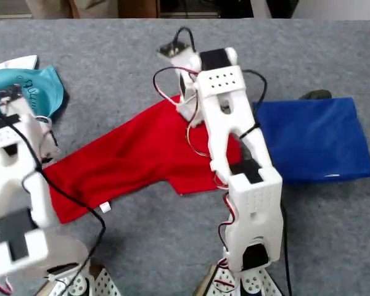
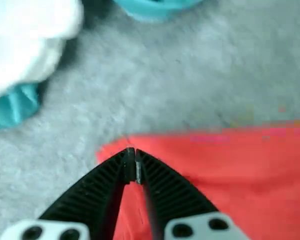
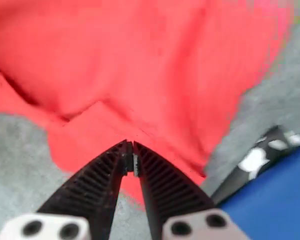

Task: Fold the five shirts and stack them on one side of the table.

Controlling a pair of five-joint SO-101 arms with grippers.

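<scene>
A red shirt (image 1: 135, 157) lies stretched slantwise across the middle of the grey table (image 1: 172, 246). My left gripper (image 2: 131, 169) is shut empty just over the shirt's left corner (image 2: 230, 170), seen in the high view at the left arm's tip (image 1: 46, 154). My right gripper (image 3: 130, 161) is shut empty above bunched red cloth (image 3: 140, 65) at the shirt's far end (image 1: 184, 112). A folded blue shirt (image 1: 311, 139) lies flat to the right, and its edge (image 3: 277, 200) is close to my right gripper. A teal shirt (image 1: 31, 89) sits crumpled at the far left.
A white cloth (image 1: 15, 62) (image 2: 25, 40) lies by the teal shirt, both close to my left gripper. A dark green item (image 1: 314, 94) peeks from behind the blue shirt. Bare grey table lies in front of the red shirt, between the arm bases.
</scene>
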